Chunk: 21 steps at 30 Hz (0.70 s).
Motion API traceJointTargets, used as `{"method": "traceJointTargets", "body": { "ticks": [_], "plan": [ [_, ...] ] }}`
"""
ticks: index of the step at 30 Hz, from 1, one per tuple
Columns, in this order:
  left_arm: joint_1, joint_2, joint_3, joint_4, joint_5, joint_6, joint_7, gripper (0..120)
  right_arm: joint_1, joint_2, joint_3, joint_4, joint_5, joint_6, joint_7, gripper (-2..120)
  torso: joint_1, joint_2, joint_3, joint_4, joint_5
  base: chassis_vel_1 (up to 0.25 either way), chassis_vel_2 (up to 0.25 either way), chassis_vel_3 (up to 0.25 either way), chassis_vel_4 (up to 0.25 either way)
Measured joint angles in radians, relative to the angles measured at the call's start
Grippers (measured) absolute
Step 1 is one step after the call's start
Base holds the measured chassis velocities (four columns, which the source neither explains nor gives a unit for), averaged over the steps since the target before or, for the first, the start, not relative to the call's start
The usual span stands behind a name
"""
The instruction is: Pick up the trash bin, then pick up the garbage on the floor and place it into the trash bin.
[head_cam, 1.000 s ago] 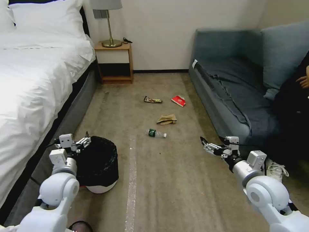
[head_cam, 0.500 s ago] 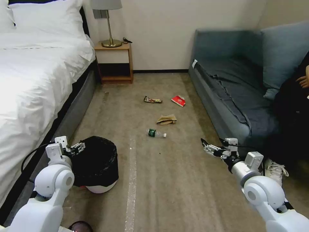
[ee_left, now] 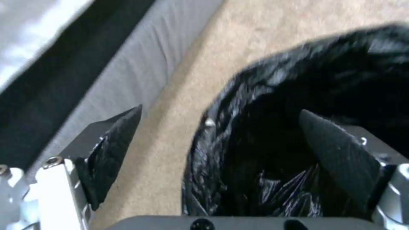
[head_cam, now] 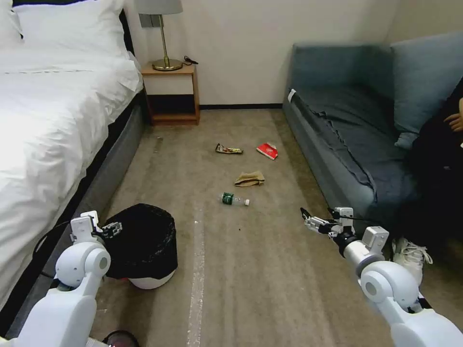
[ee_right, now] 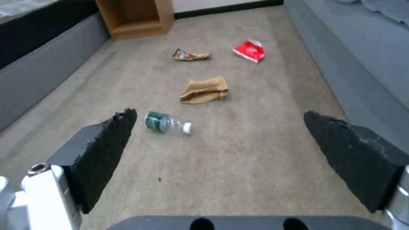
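The trash bin point(head_cam: 144, 246) stands on the floor point(head_cam: 270, 270) near the bed, white with a black bag point(ee_left: 298, 80) over its rim. My left gripper point(head_cam: 112, 229) is open at the bin's left rim; one finger point(ee_left: 113, 150) hangs outside over the carpet, the other point(ee_left: 336, 153) over the bag. The garbage lies ahead: a clear bottle point(head_cam: 235, 199) point(ee_right: 167, 122), crumpled brown paper point(head_cam: 250, 179) point(ee_right: 204, 90), a red packet point(head_cam: 267, 151) point(ee_right: 250, 51) and a snack wrapper point(head_cam: 228, 149) point(ee_right: 190, 55). My right gripper point(head_cam: 308, 220) point(ee_right: 219, 150) hovers open and empty, short of the bottle.
A white bed point(head_cam: 43, 120) runs along the left, a blue sofa point(head_cam: 352, 135) along the right. A wooden nightstand point(head_cam: 171, 94) with a lamp stands at the far wall. A white sneaker point(head_cam: 410, 253) lies by the sofa near my right arm.
My left gripper has dropped and drawn back to the left, down to the bin's rim. The right arm has sunk slightly. The litter has not moved.
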Motion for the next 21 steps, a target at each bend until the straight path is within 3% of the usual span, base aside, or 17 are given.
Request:
{"method": "traceJointTargets", "body": {
  "ticks": [14,21],
  "plan": [
    [-0.018,-0.027,0.006,0.107,0.063,-0.038,0.061,97,-0.03,0.015,-0.006,-0.015,-0.019,0.02,-0.003,100,0.0,0.0,0.0,0.0001,0.0001,0.0,0.0,0.0,0.0],
    [-0.012,-0.033,-0.001,0.112,0.073,-0.047,0.068,72,-0.045,0.022,-0.01,0.005,-0.003,0.02,-0.001,100,0.0,0.0,0.0,0.0,0.0001,0.0,0.0,0.0,0.0]
  ]
}}
